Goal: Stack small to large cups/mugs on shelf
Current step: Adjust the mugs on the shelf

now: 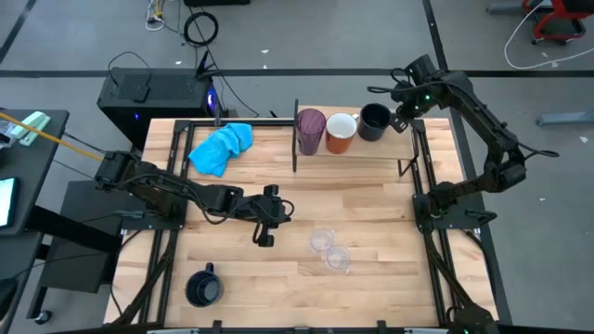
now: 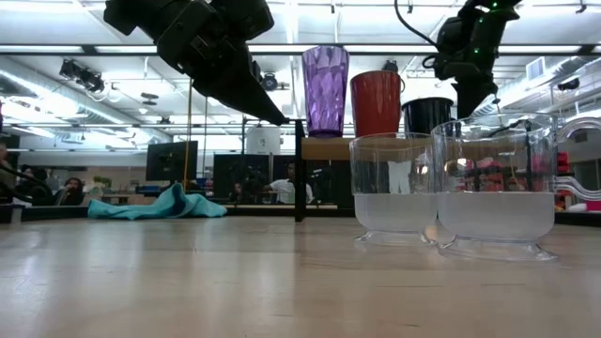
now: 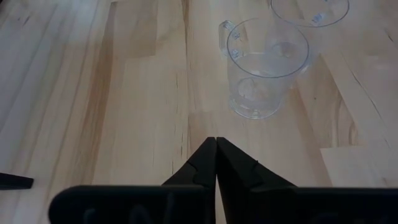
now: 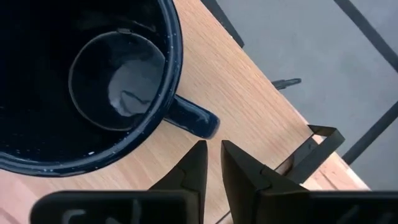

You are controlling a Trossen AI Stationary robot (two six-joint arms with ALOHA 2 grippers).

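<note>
Currently three vessels stand in a row on the shelf (image 1: 371, 148) at the table's far edge: purple tumbler (image 1: 310, 131), orange mug (image 1: 341, 133), black mug (image 1: 374, 122), each just beside the next. The right gripper (image 1: 401, 119) hangs just past that black mug, at the shelf's right end near the dark side panel (image 1: 416, 147); its fingers (image 4: 194, 163) stand a narrow slit apart, holding nothing, tips close to the mug's handle (image 4: 191, 118) without touching (little room there between mug and board edge).

The left gripper (image 1: 265, 236) hovers over mid-table, fingers pressed together and empty. Two clear plastic cups (image 1: 329, 250) stand just beside each other right of it, with bare planks between. A second black mug (image 1: 203, 287) sits near the front-left edge, well apart from everything. A blue cloth (image 1: 221, 147) lies at the far left, beside the shelf's left upright.
</note>
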